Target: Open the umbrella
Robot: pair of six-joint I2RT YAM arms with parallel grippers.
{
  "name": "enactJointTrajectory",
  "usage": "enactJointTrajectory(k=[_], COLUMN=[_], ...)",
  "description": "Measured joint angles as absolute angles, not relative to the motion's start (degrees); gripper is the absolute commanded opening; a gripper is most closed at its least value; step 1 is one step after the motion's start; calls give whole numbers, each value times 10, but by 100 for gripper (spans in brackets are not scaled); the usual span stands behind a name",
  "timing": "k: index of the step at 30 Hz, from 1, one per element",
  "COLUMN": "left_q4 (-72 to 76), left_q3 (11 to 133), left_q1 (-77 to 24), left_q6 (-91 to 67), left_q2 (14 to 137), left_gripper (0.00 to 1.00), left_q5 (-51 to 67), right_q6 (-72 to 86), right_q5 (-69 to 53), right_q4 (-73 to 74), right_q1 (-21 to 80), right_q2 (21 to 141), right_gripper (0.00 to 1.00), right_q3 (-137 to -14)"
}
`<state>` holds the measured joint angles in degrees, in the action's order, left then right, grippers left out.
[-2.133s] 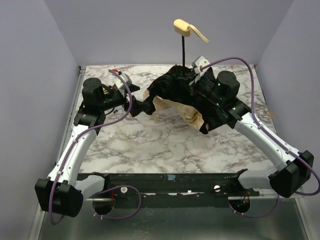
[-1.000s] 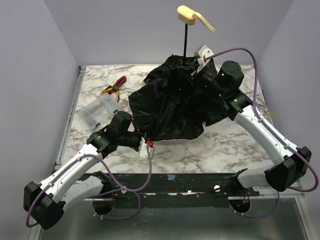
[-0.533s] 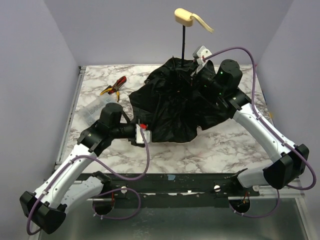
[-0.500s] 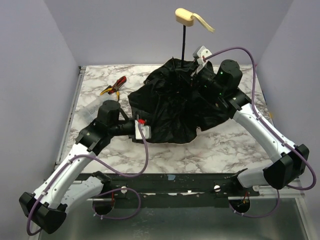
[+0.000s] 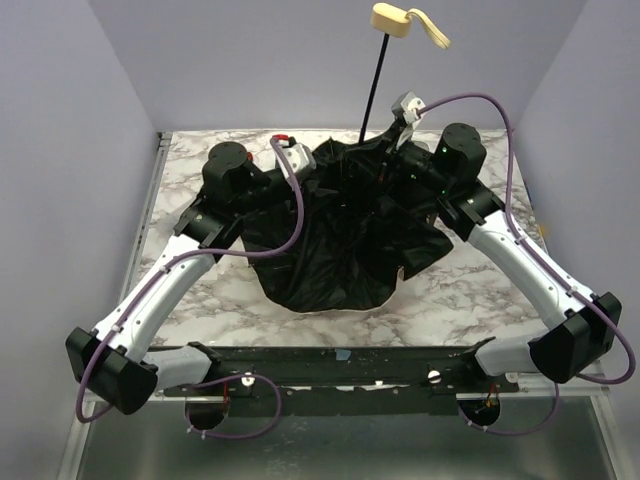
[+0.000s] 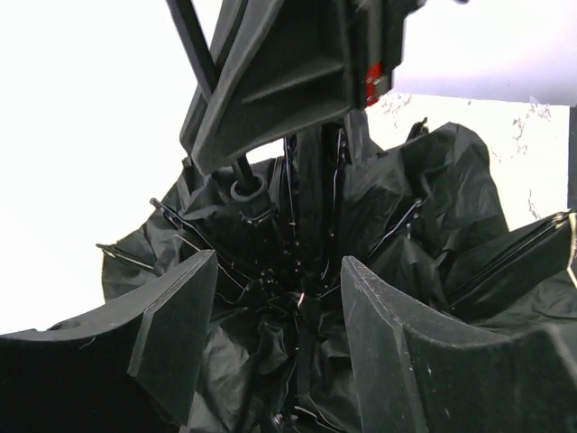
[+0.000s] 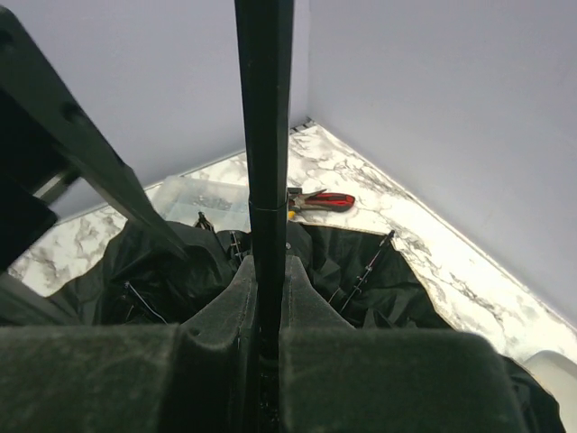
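Note:
The umbrella [image 5: 335, 235] lies upside down on the marble table, its black underside spread out and facing up. Its thin black shaft [image 5: 375, 95] rises tilted, with the beige handle knob [image 5: 392, 20] and strap at the top. My right gripper [image 5: 398, 145] is shut on the shaft [image 7: 267, 162] just above the canopy. My left gripper [image 5: 315, 165] is open and empty over the left part of the canopy, near the hub; in the left wrist view its fingers [image 6: 176, 334] frame the ribs and folds [image 6: 288, 271].
Red-and-yellow pliers [image 7: 320, 201] and a clear plastic box [image 7: 203, 198] lie on the table beyond the canopy in the right wrist view; both are hidden behind the left arm in the top view. Purple walls close in the table on three sides.
My left arm moved right and a little up, in toward the hub. The shaft and handle tilted further right and rose. The canopy spread toward the front.

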<state>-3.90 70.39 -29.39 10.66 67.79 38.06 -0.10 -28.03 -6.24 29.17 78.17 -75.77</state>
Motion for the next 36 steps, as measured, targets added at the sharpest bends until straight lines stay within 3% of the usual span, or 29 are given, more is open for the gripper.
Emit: enactJointTrajectory(k=[6,15,20,23,26,28,31,36], left_q4=[-79,-130,-121,-84,-37,-24,-33,-60], left_q3=[704,607,596,595,592,592,604,617], left_q1=[-300,-197,-196,-205,-234,-260,-311,-360], left_q6=[155,236,261,265,292,322,382,456], left_q2=[712,711,673,631,592,582,594,638], left_gripper=[65,66,64,53,34,26,18,15], left_q5=[347,295,333,374,406,418,425,418], right_q6=[22,39,55,60,58,57,55,55], right_q5=[-281,-258,-242,-220,-195,-181,-166,-152], right_q4=[-62,-18,-5,-5,-4,-4,-4,-4], right_q1=[292,293,295,299,309,321,340,356], right_q2=[776,773,773,773,773,773,773,773], right_gripper=[0,0,0,0,0,0,0,0], right_q3=[-758,-764,-763,-763,-763,-763,-761,-759])
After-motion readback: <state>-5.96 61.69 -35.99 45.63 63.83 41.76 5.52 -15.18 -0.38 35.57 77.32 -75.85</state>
